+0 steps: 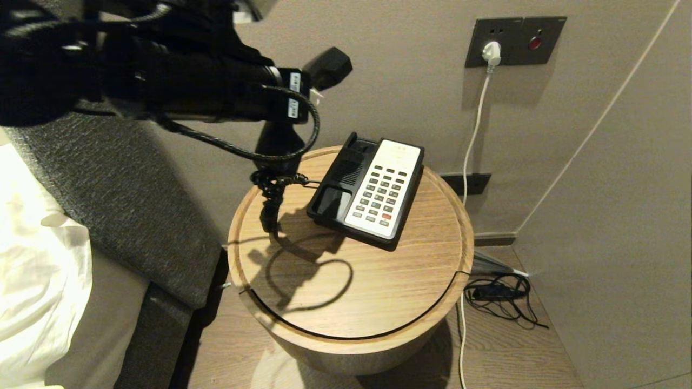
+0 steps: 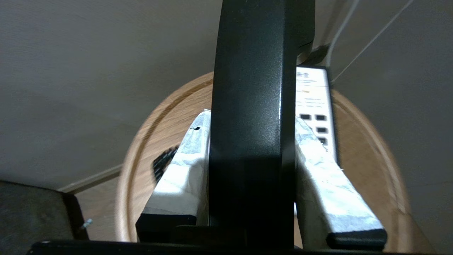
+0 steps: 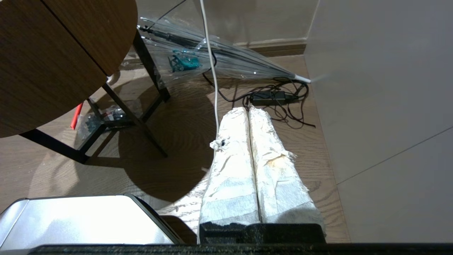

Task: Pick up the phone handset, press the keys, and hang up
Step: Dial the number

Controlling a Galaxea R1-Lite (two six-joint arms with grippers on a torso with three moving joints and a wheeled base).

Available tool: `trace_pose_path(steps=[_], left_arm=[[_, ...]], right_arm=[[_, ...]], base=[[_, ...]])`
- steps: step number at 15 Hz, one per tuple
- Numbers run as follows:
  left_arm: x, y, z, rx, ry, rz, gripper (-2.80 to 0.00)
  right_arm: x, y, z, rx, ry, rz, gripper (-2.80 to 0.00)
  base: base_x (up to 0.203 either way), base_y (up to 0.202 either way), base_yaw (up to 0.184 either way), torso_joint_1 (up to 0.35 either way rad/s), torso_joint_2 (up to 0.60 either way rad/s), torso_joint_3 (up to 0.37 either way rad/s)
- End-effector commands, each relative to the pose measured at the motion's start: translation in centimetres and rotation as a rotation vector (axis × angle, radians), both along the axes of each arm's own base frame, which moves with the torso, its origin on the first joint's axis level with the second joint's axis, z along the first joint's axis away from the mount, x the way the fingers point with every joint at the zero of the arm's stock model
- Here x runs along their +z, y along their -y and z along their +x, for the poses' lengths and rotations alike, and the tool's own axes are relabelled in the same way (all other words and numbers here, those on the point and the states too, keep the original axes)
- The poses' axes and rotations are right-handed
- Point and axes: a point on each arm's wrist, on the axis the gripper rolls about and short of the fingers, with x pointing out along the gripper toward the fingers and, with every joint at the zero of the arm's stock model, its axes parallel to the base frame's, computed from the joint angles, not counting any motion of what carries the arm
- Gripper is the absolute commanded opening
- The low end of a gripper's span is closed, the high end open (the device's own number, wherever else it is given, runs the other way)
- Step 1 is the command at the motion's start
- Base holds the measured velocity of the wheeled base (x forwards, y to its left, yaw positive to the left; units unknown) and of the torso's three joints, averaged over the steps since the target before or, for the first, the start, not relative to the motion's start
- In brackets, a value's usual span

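surface: round wooden side table [image 1: 378,302], raised rim | on it: black phone base [image 1: 367,189] with white keypad face, toward the wall side | coiled black cord [image 1: 273,197] resting left of base, running to it

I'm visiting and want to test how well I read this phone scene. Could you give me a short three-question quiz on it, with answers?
1. True or false: the handset rests in its cradle on the phone base.
2. Which gripper grasps the handset: A) the left gripper, B) the right gripper?
3. Fill in: the phone base sits on a round wooden ____.

Key
1. False. The handset is lifted above the side table, and the cradle lies bare.
2. A. Its fingers clamp the handset on both sides; the right gripper hangs shut and empty low over the floor, near a black adapter.
3. Side table.
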Motion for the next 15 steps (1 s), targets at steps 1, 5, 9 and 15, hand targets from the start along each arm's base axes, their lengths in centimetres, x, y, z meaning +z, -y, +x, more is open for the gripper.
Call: trace_pose_path(steps=[1,5,9,15], left_arm=[[3.3,-3.9,-5.6,-0.005,0.099,-0.069,-2.80],[4.3,-9.4,-13.5,-0.012,0.147,-0.115,-2.80],[2.6,-12.3,-17.7,0.001,0.062,-0.235,-2.80],[1.6,-11.6,-16.5,0.004,0.014,-0.245,-2.80]], right_arm=[[0.2,0.0,0.0,0.000,0.013,0.007,-2.80],[9.7,-0.1,-2.6,0.016,0.166,0.056,-2.80],[24.5,-0.1,-0.3,0.042,0.141,0.107,-2.80],[26.9,-2.9,19.7,0.271,-0.385,0.129,-2.80]], base=[[0.000,0.000,0.000,0.000,0.00,0.000],[0.000,0.000,0.000,0.000,0.00,0.000],[0.000,0.000,0.000,0.000,0.00,0.000],[0.000,0.000,0.000,0.000,0.00,0.000]])
